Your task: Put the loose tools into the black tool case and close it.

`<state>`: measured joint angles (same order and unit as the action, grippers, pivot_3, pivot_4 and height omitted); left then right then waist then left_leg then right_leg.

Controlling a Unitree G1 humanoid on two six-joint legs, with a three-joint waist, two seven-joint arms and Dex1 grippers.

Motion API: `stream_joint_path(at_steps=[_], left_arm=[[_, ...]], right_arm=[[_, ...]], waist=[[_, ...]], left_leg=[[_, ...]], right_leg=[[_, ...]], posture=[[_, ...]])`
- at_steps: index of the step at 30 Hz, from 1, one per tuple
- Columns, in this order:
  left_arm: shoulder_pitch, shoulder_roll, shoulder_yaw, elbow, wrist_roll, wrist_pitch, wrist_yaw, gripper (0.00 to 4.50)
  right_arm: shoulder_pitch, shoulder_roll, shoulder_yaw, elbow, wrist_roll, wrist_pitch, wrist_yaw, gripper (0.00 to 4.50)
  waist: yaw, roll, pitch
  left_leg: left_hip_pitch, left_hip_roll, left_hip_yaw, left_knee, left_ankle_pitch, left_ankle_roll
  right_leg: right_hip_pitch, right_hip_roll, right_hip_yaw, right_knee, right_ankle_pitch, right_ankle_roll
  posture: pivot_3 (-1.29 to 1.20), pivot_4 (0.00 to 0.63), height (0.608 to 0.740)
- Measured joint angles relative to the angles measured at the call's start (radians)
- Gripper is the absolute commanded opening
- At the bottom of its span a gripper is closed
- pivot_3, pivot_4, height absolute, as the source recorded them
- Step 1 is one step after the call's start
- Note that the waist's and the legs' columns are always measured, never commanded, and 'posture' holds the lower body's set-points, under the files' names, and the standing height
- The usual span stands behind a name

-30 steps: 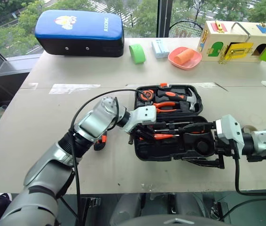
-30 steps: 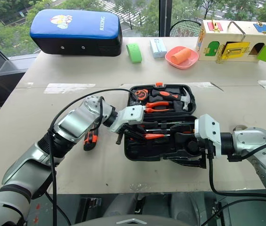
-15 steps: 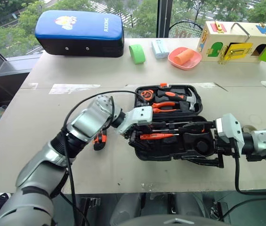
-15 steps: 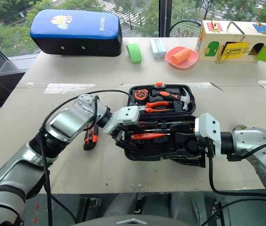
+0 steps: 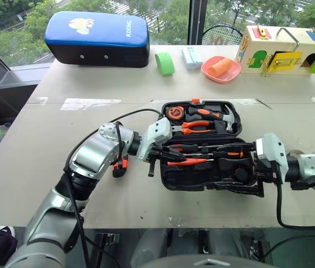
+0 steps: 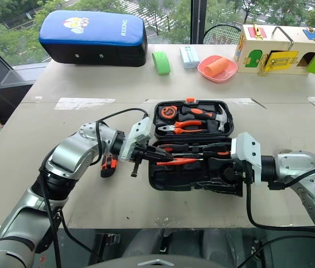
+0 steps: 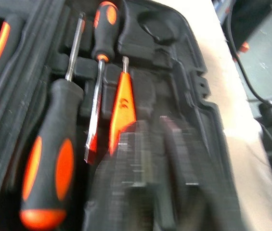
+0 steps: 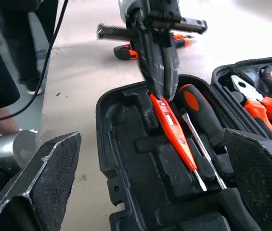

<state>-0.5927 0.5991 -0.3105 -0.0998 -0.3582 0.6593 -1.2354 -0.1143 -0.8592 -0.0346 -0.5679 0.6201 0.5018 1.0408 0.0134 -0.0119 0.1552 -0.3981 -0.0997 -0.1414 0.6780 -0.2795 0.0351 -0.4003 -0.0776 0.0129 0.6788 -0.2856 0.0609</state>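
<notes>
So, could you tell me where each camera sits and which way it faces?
Left eye view: on the head, looking forward and down at the tool case on the table; both arms show.
Right eye view: beside it, same scene and arms.
Left wrist view: on the left wrist, along the left fingers into the case at the tester pen.
Right wrist view: on the right wrist, between the spread right fingers, facing the left fingers.
Both wrist views share the pen.

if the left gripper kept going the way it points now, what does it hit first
Most likely the orange tester pen lying in the black tool case. The left gripper, fingers shut, sits just above the pen's near end; whether they already touch is unclear.
</notes>
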Motion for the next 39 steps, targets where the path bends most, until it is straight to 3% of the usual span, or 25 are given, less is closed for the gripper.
stream_joint_path(at_steps=[5,10,16,24,29,35,39], left_arm=[[0.002,-0.04,0.003,0.024,0.002,-0.008,0.041,0.09],[0.037,-0.034,-0.03,0.039,0.048,-0.037,0.057,0.09],[0.05,-0.03,-0.062,0.079,0.149,-0.191,0.1,0.09],[0.079,-0.005,-0.059,0.063,0.171,-0.239,0.095,0.09],[0.092,-0.002,-0.028,0.039,0.149,-0.198,0.095,0.09],[0.092,0.005,0.067,0.004,0.001,-0.07,0.047,0.09],[0.099,-0.008,0.051,-0.01,0.002,-0.06,0.053,0.09]], right_arm=[[0.0,0.0,0.0,0.0,-0.002,0.006,-0.002,4.5],[0.0,0.002,0.0,0.0,-0.001,0.02,-0.01,4.5],[-0.006,0.008,0.0,0.0,0.0,0.023,-0.022,4.5],[-0.017,0.017,0.0,0.004,0.002,0.038,-0.023,4.5],[-0.02,0.027,0.001,0.024,-0.002,0.039,-0.028,4.5],[-0.018,0.038,0.018,0.024,-0.006,0.039,-0.029,4.5],[-0.018,0.041,0.019,0.024,-0.008,0.039,-0.031,4.5]], waist=[[0.0,0.0,0.0],[-0.001,0.0,0.0],[0.001,0.0,-0.002],[-0.005,0.0,-0.005],[-0.008,0.0,-0.005],[-0.009,0.0,-0.005],[-0.002,0.0,-0.005]], left_leg=[[0.0,0.0,0.0,0.0,0.0,0.0],[0.0,0.0,0.0,0.0,0.0,0.0],[0.003,0.0,0.0,0.0,0.0,0.0],[0.004,0.0,0.0,-0.002,0.0,0.0],[0.004,0.0,0.0,-0.004,0.0,0.0],[0.004,0.0,0.0,-0.004,0.0,0.0],[0.004,0.0,0.0,-0.004,0.0,0.0]], right_leg=[[0.0,0.0,0.0,0.0,0.0,0.0],[0.0,0.0,0.0,0.0,0.0,0.0],[0.003,0.0,0.0,0.0,0.0,0.0],[0.003,0.0,0.0,0.0,0.0,0.0],[0.002,0.0,0.0,-0.001,0.0,0.0],[0.002,0.0,0.0,-0.001,0.0,0.0],[0.002,0.0,0.0,-0.001,0.0,0.0]], posture=[[0.0,0.15,0.735],[0.0,0.15,0.735],[0.0,0.15,0.735],[0.0,0.15,0.735],[0.0,0.15,0.735],[0.0,0.15,0.735],[0.0,0.15,0.735]])
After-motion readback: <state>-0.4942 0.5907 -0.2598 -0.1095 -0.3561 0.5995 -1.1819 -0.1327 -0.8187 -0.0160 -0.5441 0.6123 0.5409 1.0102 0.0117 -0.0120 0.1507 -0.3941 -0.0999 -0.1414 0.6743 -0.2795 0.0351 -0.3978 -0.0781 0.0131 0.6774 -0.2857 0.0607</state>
